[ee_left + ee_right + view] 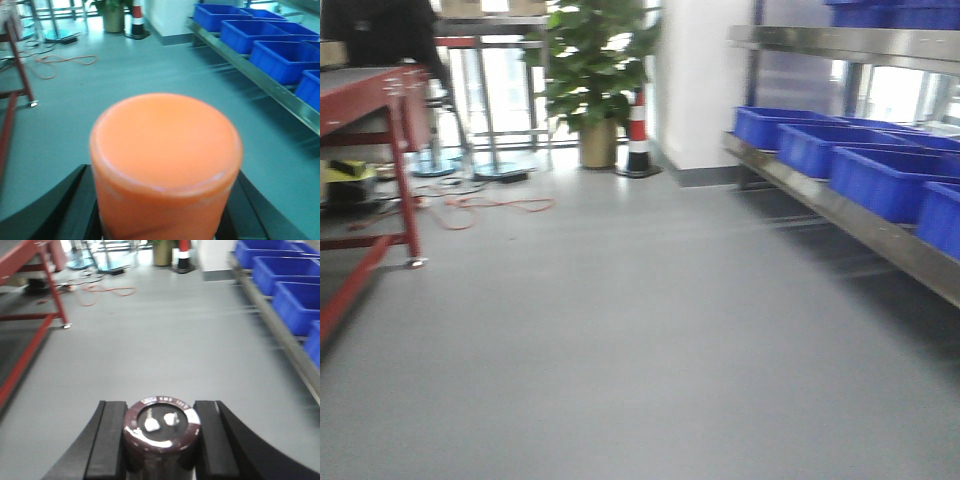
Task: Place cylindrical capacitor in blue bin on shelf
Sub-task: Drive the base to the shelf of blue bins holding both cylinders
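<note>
Item, right gripper (160,442): I see it clenched on the dark capacitor (161,421) (two silver terminals on top), near centre. Item, left gripper (165,212): clamped around an orange cylinder (165,145). Steel shelf (880,238) with blue bins (885,180): right side. Red workbench (370,95): far left.

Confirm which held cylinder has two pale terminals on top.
The dark maroon cylinder in the right tool; the orange cylinder in the left tool has a plain, smooth top.
</note>
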{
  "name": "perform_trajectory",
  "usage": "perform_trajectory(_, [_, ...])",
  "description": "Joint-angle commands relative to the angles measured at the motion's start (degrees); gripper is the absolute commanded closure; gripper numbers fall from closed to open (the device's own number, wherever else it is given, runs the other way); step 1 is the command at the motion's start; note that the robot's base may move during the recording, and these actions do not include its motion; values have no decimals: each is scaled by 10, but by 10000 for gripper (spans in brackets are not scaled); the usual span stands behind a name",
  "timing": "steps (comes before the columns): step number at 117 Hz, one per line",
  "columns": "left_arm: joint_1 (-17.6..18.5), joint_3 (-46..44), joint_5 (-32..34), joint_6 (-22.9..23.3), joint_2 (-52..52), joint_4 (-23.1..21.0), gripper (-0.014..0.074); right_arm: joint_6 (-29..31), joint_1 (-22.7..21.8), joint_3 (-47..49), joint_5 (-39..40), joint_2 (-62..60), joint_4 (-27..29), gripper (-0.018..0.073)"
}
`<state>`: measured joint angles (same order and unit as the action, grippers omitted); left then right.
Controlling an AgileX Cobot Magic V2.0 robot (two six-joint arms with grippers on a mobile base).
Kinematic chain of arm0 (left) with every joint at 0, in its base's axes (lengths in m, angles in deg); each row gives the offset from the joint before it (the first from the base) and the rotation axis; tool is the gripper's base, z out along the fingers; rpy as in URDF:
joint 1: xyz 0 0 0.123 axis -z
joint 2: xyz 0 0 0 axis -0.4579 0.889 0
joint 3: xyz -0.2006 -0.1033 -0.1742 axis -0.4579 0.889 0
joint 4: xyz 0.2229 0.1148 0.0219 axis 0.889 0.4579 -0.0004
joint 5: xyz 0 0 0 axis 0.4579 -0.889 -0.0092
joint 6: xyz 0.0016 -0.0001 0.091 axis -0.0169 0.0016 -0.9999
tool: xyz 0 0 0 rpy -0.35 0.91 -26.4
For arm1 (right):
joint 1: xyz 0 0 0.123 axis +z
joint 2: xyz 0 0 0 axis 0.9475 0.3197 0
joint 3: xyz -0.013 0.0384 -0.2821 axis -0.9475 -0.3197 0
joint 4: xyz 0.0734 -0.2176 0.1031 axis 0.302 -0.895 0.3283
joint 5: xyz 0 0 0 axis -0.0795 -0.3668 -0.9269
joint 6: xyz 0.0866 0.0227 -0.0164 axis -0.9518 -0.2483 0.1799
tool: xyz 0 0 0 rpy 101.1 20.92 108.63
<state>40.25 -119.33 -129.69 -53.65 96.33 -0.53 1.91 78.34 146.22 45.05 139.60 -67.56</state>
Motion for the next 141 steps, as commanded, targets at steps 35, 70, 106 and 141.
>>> perform_trajectory(35, [4,0,12,0,-2,-4,707,4,1,5,17,-3,-2,662])
perform_trajectory(70, [4,0,12,0,-2,-4,707,4,1,5,17,-3,-2,662])
perform_trajectory(106, [4,0,12,0,-2,-4,707,4,1,5,17,-3,-2,662])
perform_trajectory(141, [4,0,12,0,-2,-4,707,4,1,5,17,-3,-2,662])
